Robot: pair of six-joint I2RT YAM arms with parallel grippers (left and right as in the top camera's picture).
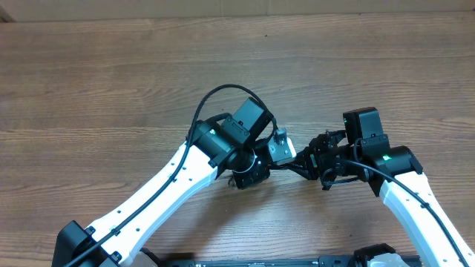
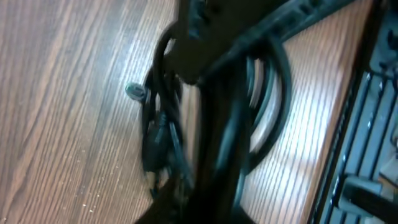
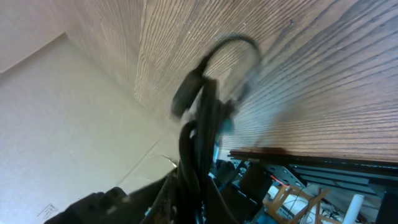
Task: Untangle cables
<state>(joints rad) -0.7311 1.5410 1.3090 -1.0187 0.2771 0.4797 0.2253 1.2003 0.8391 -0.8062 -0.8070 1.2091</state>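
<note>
The cables (image 1: 299,165) are a small bundle of thin black cords held between my two grippers above the wooden table (image 1: 111,81). My left gripper (image 1: 278,152) is shut on one side of the bundle and my right gripper (image 1: 315,159) on the other, nearly touching. In the left wrist view the cables (image 2: 163,134) hang in loops with a small silver plug end (image 2: 135,91), and my left gripper (image 2: 211,180) is blurred. In the right wrist view the cables (image 3: 202,106) rise from my right gripper (image 3: 199,180) in a loop.
The table's front edge and the black frame rail (image 1: 297,261) lie at the near side, by the arms' bases. A pale wall or floor (image 3: 56,124) lies beyond the table's far edge. Thick black wires (image 1: 223,93) arch over the left wrist.
</note>
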